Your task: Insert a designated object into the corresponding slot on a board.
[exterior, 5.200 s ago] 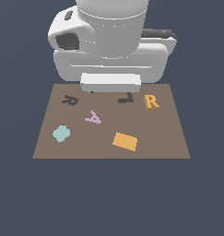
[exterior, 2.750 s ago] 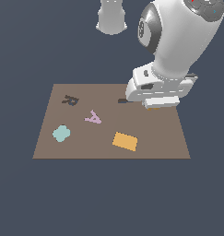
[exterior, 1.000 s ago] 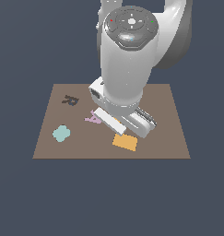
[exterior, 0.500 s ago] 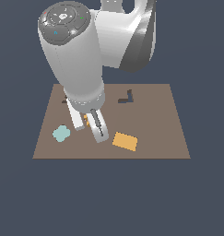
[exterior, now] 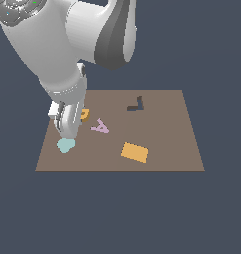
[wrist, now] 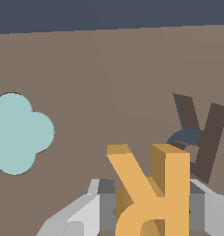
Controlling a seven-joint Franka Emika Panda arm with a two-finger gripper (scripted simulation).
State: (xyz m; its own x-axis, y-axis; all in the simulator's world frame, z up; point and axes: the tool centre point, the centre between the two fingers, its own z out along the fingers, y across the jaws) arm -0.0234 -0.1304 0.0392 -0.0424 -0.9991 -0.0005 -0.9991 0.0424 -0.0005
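One arm works over the brown board [exterior: 161,129], and its gripper [wrist: 152,212] is closed on the orange letter R [wrist: 152,189], a grey finger [wrist: 106,203] pressing each side of the block. In the wrist view the letter hangs above the board with its legs pointing away from the palm, and the dark R-shaped slot [wrist: 198,133] lies just beside it, partly covered by the block's upper edge; the letter is not yet seated in it. In the exterior view only a sliver of the orange R [exterior: 85,115] shows past the arm's wrist, which hides the slot entirely. A pale blue cloud-shaped piece [exterior: 66,145] sits near the board's edge on the exterior view's left, close under the gripper, so room on that side is tight. The pink letter A [exterior: 100,127] lies just beside the gripper toward the board's middle. Farther from the gripper, the dark L-shaped recess [exterior: 136,105] and the flat orange rectangle [exterior: 134,152] sit well apart, with bare board around them out to its far edge.
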